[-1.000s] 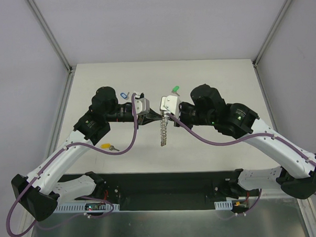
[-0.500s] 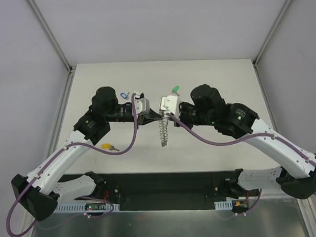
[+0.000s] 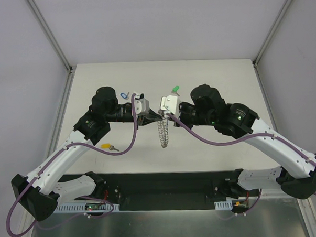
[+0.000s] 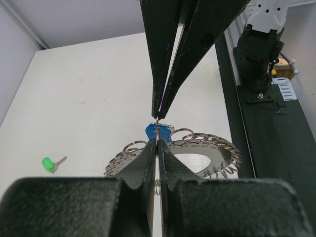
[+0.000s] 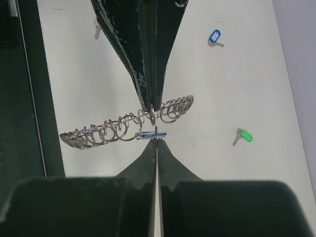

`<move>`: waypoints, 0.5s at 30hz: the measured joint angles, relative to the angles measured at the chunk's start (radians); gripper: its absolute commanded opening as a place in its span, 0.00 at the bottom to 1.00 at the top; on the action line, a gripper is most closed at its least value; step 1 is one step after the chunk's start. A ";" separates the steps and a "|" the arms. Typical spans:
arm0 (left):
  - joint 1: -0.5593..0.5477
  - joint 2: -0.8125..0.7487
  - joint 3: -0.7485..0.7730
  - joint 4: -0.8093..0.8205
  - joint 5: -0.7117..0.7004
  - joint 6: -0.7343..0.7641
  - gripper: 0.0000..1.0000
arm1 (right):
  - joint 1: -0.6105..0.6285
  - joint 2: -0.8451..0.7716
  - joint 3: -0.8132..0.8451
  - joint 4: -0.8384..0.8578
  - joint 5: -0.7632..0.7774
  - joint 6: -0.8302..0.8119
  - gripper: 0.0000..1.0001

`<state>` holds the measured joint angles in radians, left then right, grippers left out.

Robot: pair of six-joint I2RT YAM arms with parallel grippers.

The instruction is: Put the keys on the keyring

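Note:
My two grippers meet tip to tip above the table's middle. The left gripper (image 3: 158,117) (image 4: 157,141) is shut on one wire loop of the keyring (image 3: 163,133) (image 4: 217,150) (image 5: 118,129), which hangs below it off the table. The right gripper (image 3: 163,116) (image 5: 157,140) is shut on the solid-blue key (image 4: 159,131) (image 5: 152,134), held edge-on against the loops right at the left fingertips. Other keys lie on the table: a green one (image 3: 174,89) (image 4: 48,163) (image 5: 245,136), a pale blue one (image 3: 124,95) (image 5: 214,36) and a yellow one (image 3: 107,146).
The white table (image 3: 209,79) is walled on three sides. A black base rail (image 3: 161,189) (image 4: 276,123) with both arm mounts runs along the near edge. Purple cables (image 3: 122,149) loop beside each arm.
The hanging keyring has swung and turned very slightly. Both grippers stay shut and almost still.

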<state>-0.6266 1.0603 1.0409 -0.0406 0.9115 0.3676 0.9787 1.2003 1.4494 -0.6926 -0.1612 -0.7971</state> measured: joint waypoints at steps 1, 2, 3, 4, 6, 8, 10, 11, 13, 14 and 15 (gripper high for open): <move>0.000 0.000 0.000 0.000 0.000 0.000 0.00 | 0.000 0.000 0.000 0.000 0.000 0.000 0.01; 0.000 0.000 0.000 0.000 0.000 0.000 0.00 | 0.000 0.000 0.000 0.000 -0.001 0.000 0.01; 0.000 0.000 0.000 0.000 0.000 0.000 0.00 | 0.000 0.000 0.000 0.000 -0.002 0.000 0.01; 0.000 0.000 0.000 0.000 0.000 0.000 0.00 | 0.000 0.000 0.000 0.000 -0.003 0.000 0.01; 0.000 0.000 0.000 0.000 0.000 0.000 0.00 | 0.000 0.000 0.000 0.000 -0.003 0.000 0.01; 0.000 0.000 0.000 0.000 0.000 0.000 0.00 | 0.000 0.000 0.000 0.000 -0.003 0.000 0.01; 0.000 0.000 0.000 0.000 0.000 0.000 0.00 | 0.000 0.000 0.000 0.000 -0.004 0.000 0.01; 0.000 0.000 0.000 0.000 0.000 0.000 0.00 | 0.000 0.000 0.000 0.000 -0.004 0.000 0.01; 0.000 0.000 0.000 0.000 0.000 0.000 0.00 | 0.000 0.000 0.000 0.000 -0.005 0.000 0.01; 0.000 0.000 0.000 0.000 0.000 0.000 0.00 | 0.000 0.000 0.000 0.000 -0.006 0.000 0.01; 0.000 0.000 0.000 0.000 0.000 0.000 0.00 | 0.000 0.000 0.000 0.000 -0.008 0.000 0.01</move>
<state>-0.6266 1.0603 1.0409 -0.0406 0.9115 0.3676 0.9787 1.2003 1.4494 -0.6926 -0.1688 -0.7975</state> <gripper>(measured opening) 0.008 0.015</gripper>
